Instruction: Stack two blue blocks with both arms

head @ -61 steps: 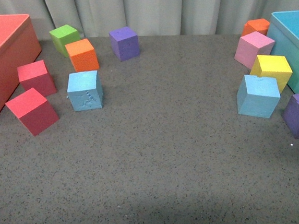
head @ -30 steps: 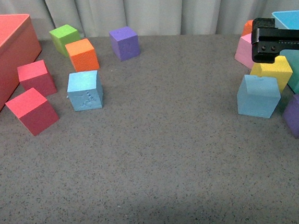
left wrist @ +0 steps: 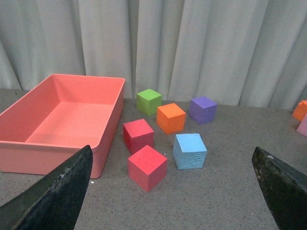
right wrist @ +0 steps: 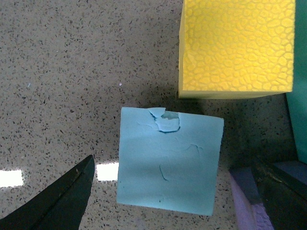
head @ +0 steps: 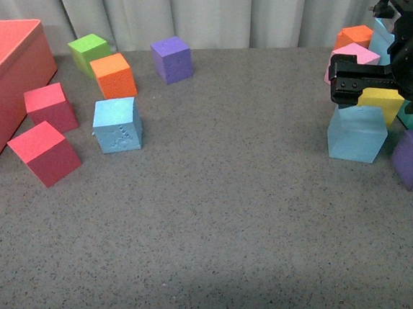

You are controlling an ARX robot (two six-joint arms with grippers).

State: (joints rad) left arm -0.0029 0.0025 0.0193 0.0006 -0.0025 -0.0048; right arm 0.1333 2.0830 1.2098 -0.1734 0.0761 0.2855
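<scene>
front view
surface: a grey speckled tabletop [head: 219, 218] is closed off behind by a pale pleated curtain [head: 252, 9].
left blue block [head: 117, 125]: set on the tabletop near a red cube [head: 45, 153].
right blue block [head: 355, 134]: set just beside a yellow cube [head: 384, 106].
right gripper [head: 361, 87]: seen just above the right blue block.

left wrist view
left gripper [left wrist: 171, 191]: spread wide, nothing gripped.

right wrist view
right gripper: spread wide to either side of the right blue block, nothing gripped.
</scene>
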